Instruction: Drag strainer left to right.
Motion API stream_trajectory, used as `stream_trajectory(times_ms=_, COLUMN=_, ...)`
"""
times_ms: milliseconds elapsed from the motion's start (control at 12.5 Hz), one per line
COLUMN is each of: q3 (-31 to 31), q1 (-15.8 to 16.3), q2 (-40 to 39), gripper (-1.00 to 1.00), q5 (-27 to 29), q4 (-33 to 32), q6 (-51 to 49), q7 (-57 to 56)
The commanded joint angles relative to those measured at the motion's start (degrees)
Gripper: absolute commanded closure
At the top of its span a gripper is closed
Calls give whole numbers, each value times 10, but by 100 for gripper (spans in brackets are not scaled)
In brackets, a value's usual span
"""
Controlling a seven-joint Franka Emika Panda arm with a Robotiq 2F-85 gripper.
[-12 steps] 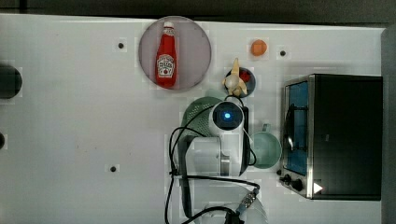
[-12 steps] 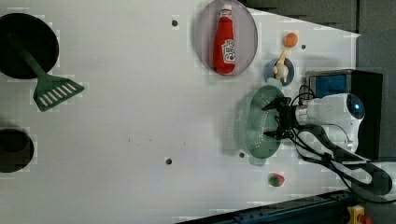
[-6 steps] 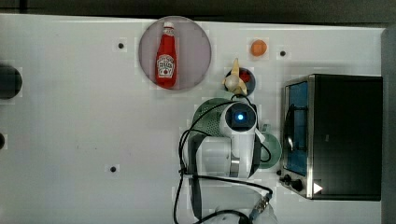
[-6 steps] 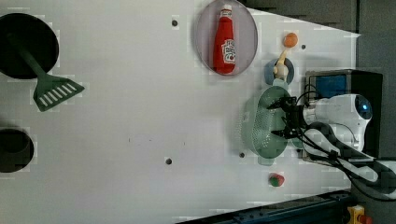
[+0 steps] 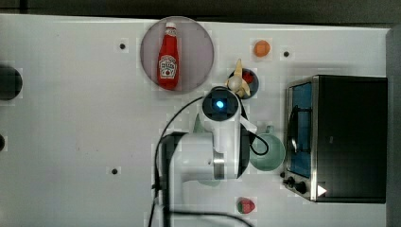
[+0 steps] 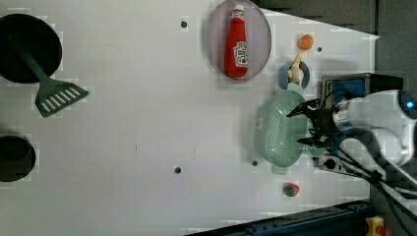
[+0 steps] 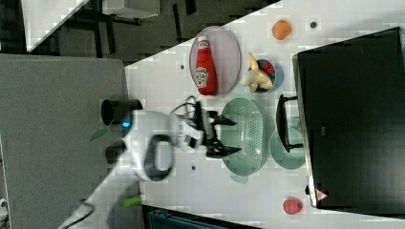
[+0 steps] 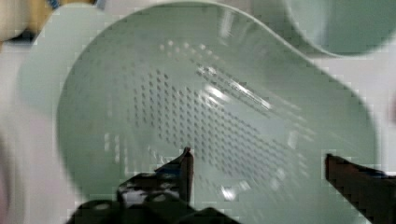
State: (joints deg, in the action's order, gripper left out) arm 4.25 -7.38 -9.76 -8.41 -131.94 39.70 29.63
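The claw (image 6: 301,123) stands released, its two dark fingers (image 8: 184,165) spread wide and holding nothing. In the left view it hangs at the strainer's rim, on the side facing the toaster oven; whether a finger touches the rim cannot be told. In the wrist view the fingertips frame the perforated bowl, with one finger cut off at the picture's edge.

The strainer (image 6: 276,132) is a pale mint-green oval bowl with a grid of tiny holes and a small rim tab. It sits upright on the white tabletop (image 6: 137,123) and is empty. In the top view the arm covers nearly all of it.

Just beside the strainer, between it and the toaster oven (image 7: 353,119), stands a teal-green mug (image 7: 286,149). It appears empty; part of it is hidden by the oven door handle in the right view.

A small red strawberry-like item (image 6: 291,189) lies on the tabletop near the strainer's tab end.

Beyond the strainer's other end, a small blue bowl (image 7: 275,76) holds a banana-like item and something red that is too small to identify.

Next to it, a grey round plate (image 6: 216,39) carries a red ketchup bottle (image 6: 236,48) lying on its side.

An orange ball-shaped item (image 6: 306,42) rests near the tabletop edge.

Well apart, at the left view's left, a green spatula (image 6: 56,96) lies with its handle over a black round pan (image 6: 17,34). A second dark round object (image 6: 15,157) is cut off by the frame.
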Motion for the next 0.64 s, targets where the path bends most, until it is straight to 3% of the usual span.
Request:
stream_trajectory(times_ms=80, q3=11, q1=-8, q2=108, gripper=-100, q5=-1, q4=81, q6=-130, q7=-78)
stream_trajectory(times_ms=320, q3=-3, q1=-9, q2=169, gripper=-100, q5=76, q4=155, q6=-278, q7=-201)
stream_trajectory(times_ms=640, q3=-7, q1=-8, q2=233, gripper=-100, q5=88, q4=209, q6=-356, q7=-287)
